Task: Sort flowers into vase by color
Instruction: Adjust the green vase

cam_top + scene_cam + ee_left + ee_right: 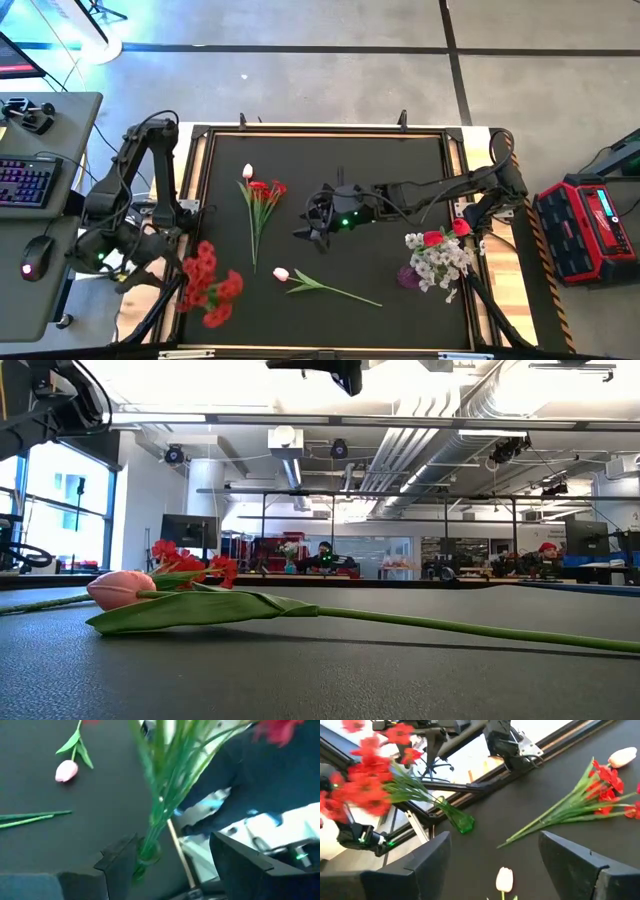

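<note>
Right tool point(305, 228) open above table point(400, 180).

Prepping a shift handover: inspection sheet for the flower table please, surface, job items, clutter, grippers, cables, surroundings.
Surface: dark mat in a framed table, flat.
Job's things: red bunch in green vase at the left edge; red sprig and white tulip lying mid-mat; second tulip lying near the front; white bunch with red-pink buds at the right.
Clutter: nothing seen on the mat.
Grippers: left gripper open around the vase stems; right gripper open over mid-mat, empty.
Cables: run along both arms.
Surroundings: keyboard and mouse on the left desk; red case at the right.
</note>
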